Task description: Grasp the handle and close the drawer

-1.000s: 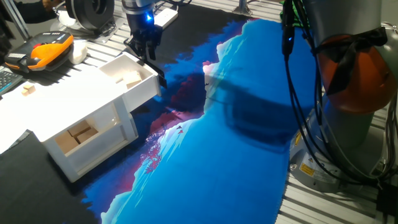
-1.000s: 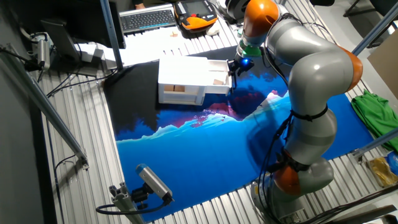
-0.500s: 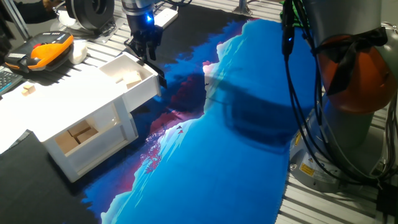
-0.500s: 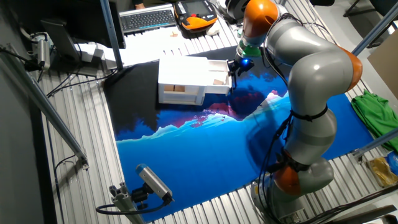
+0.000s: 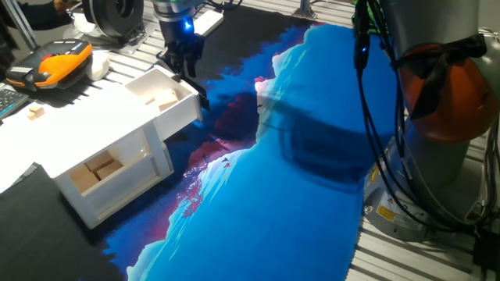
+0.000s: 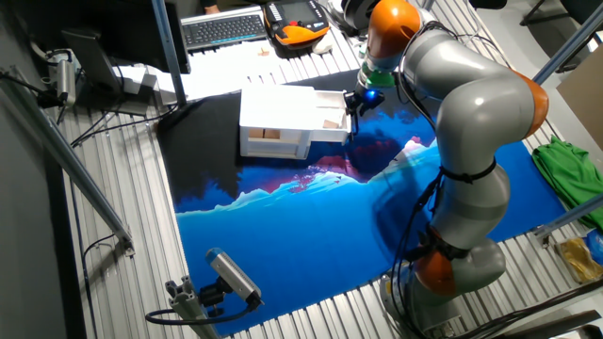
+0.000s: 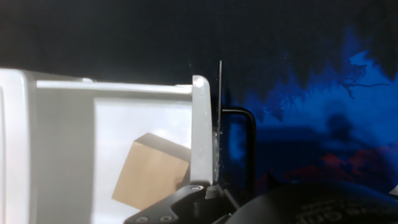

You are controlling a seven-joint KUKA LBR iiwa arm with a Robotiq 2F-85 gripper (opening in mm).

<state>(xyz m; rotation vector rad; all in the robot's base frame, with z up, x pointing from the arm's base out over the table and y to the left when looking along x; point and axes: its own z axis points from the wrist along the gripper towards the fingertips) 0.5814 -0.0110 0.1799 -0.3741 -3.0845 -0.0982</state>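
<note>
Gripper (image 5: 187,72) above handle (image 7: 244,146), drawer (image 5: 166,99) open (wooden block (image 7: 151,172) inside)

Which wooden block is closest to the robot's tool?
The block in the open drawer, right under the tool. Two other blocks sit lower, in the cabinet's front cubby, farther from the tool.

Both fixed views are evenly lit from overhead and fairly sharp, though the saturated blue cloth (image 5: 312,156) glows and loses detail. A soft shadow of the arm darkens it near the middle. The hand view is dim and grainy; the white drawer (image 7: 124,143) is overexposed, its wall edges blurred.
</note>
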